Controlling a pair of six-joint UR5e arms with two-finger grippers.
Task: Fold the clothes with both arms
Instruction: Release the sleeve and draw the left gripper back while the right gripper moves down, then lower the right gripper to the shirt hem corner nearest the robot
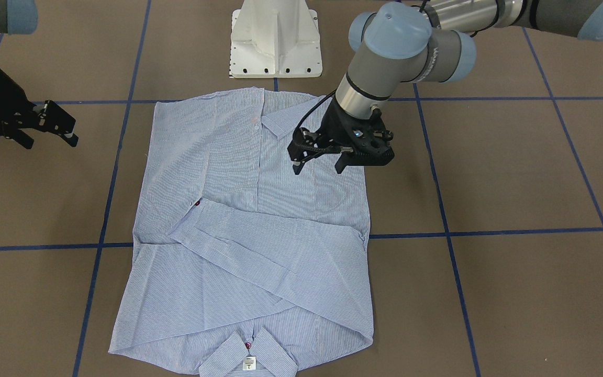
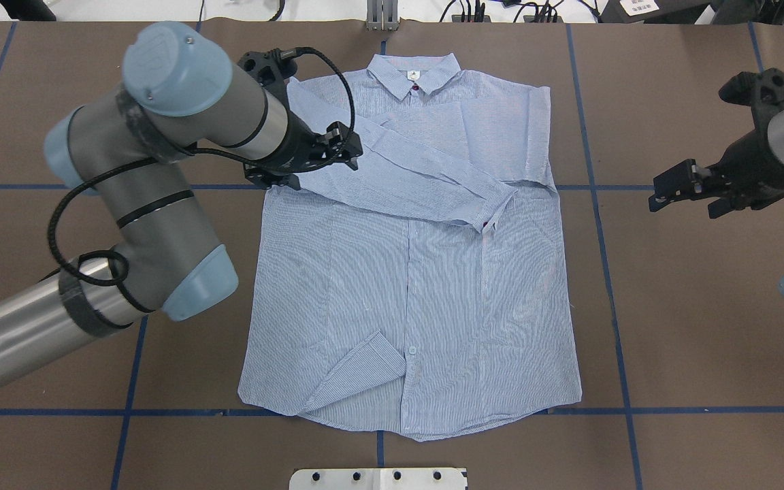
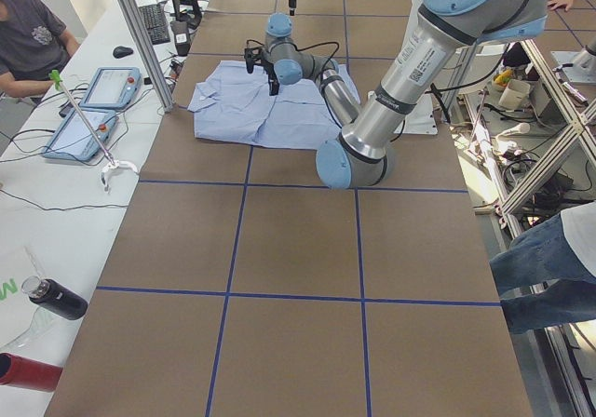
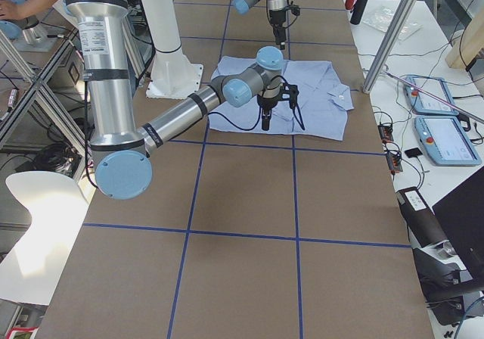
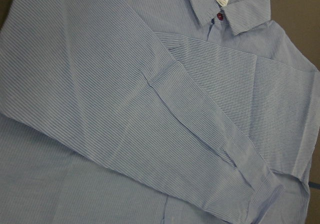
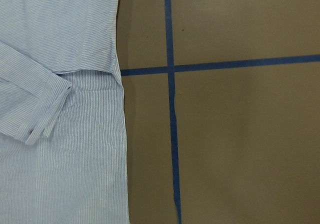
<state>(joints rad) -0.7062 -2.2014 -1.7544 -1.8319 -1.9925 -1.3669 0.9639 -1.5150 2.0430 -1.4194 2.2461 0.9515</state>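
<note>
The shirt is seen spread flat in the middle of the counter, front up, with the collar at the far end from the robot and the hem at the near end. One sleeve is laid slantwise across the chest, from the left shoulder to its cuff close to the right side seam. A hem corner at the near left is turned up.

The left end effector is held released above the shirt's left half, fingers apart and no cloth touched. The right end effector is released too, well off the shirt's right edge, over bare counter.

On handling, thin, light, limp cloth is to be expected, likely to sag when lifted and to slide on the smooth counter. A pinch at a doubled edge is judged best: shoulder seam and hem corner on one side, one for each arm, so the fold is carried over evenly.

The spread of both pairs of fingers is made plain only by the front-facing view, and nearly the whole outline by both that and the overhead. No fingers are shown by the left wrist view, but the fine stripes, the sleeve's creases and a dark red button are. From the right wrist, the side seam, the cuff and crossing tape lines are given. The left end effector is set toward the hem by one fixed view and toward the shoulder by the other. A raised height is inferred from that, but the spot beneath cannot be told.
</note>
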